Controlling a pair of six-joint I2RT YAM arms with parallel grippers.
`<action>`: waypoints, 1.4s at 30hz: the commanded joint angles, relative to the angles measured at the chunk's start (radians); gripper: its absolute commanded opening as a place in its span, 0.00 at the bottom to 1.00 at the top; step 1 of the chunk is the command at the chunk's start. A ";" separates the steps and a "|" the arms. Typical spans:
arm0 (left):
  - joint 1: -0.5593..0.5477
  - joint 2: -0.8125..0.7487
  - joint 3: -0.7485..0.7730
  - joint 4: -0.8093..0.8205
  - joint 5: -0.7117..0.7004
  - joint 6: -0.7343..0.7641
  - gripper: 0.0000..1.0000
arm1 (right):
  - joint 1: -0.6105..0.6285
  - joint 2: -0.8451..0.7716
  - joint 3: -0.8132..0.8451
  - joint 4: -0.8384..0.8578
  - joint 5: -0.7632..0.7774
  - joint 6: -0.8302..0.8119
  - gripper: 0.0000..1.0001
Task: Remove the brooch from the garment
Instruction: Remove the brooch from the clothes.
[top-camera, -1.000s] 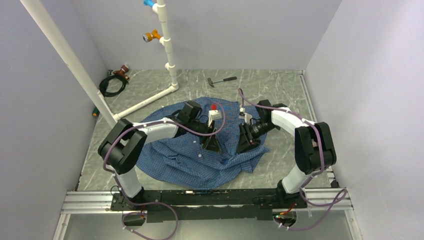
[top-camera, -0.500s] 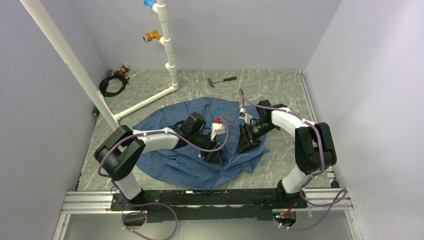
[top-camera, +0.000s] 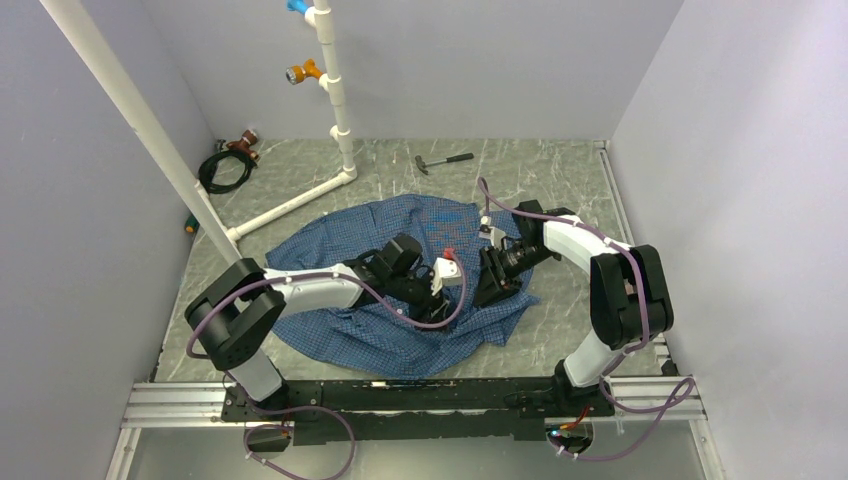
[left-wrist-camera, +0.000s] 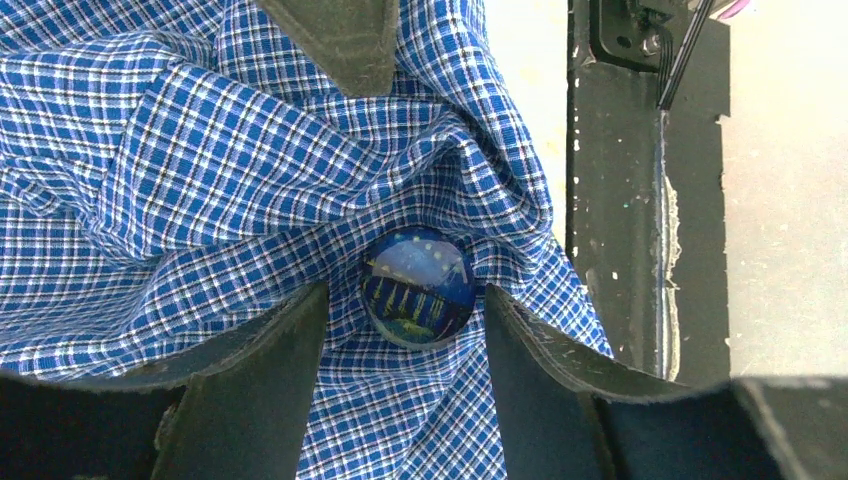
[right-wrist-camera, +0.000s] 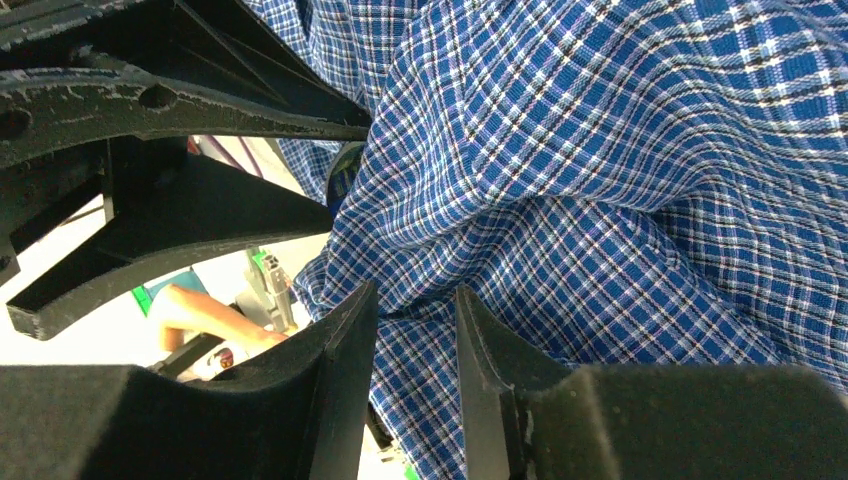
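Note:
The garment (top-camera: 340, 240) is a blue checked shirt, bunched on the table. In the left wrist view the brooch (left-wrist-camera: 417, 286) is a small round glassy dome with a dark blue and green picture, pinned where the cloth (left-wrist-camera: 200, 160) gathers into folds. My left gripper (left-wrist-camera: 405, 290) is open, one fingertip on each side of the brooch with a sliver of cloth showing between. From above, the left gripper (top-camera: 440, 288) hides the brooch. My right gripper (right-wrist-camera: 415, 300) is part open on a raised fold of the shirt (right-wrist-camera: 600, 150) and sits just right of the left one (top-camera: 495, 280).
A hammer (top-camera: 443, 160) lies at the back. A white pipe frame (top-camera: 300, 200) runs from the back towards the left, with a black cable coil (top-camera: 225, 170) beside it. Grey walls close in on three sides. The metal rail (top-camera: 400, 395) runs along the near edge.
My left arm has swung right and nearer across the shirt, ending close to the right gripper, and its jaws have narrowed. The right arm has not moved.

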 joint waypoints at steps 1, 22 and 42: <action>-0.029 -0.018 0.026 -0.003 -0.041 0.072 0.63 | -0.008 -0.039 0.001 0.003 0.004 0.008 0.36; 0.026 -0.059 0.092 -0.103 0.001 0.050 0.00 | -0.015 -0.080 0.047 -0.011 -0.012 -0.068 0.38; 0.240 -0.142 0.203 -0.200 0.090 0.044 0.00 | 0.057 -0.235 0.166 0.251 -0.048 0.003 0.89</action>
